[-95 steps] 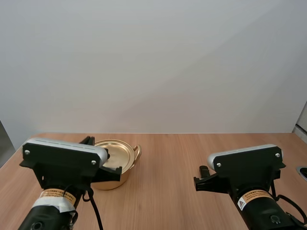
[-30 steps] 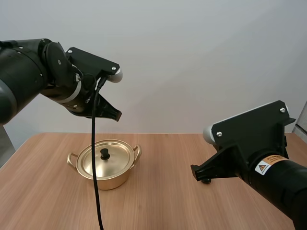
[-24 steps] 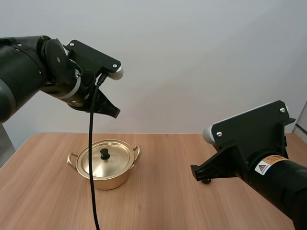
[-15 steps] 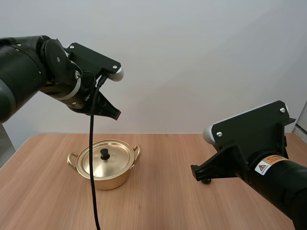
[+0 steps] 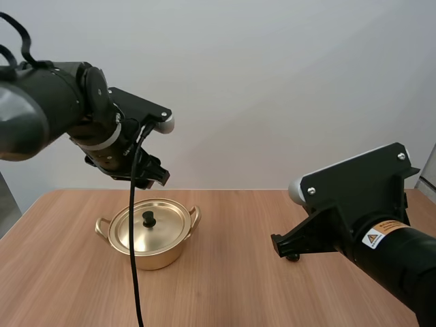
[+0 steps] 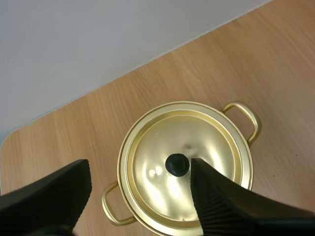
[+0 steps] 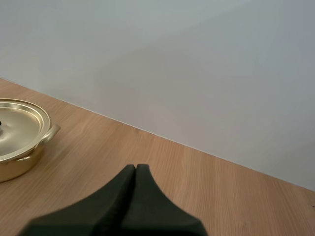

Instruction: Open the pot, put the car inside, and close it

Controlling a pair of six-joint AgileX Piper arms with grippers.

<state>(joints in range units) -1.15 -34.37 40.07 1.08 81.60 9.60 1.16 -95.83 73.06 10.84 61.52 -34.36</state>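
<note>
Lid [image 5: 162, 225] on pot [image 5: 158, 257] — left pincer [image 6: 140, 168] agape overhead, empty — right pincer [image 7: 135, 169] closed, empty

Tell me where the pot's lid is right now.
The lid sits on the gold pot at the left of the table in the high view, its black knob below my open left gripper.

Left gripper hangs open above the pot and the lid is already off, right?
No: the lid is on the pot, seen in the left wrist view. The left gripper does hang open above it.
</note>
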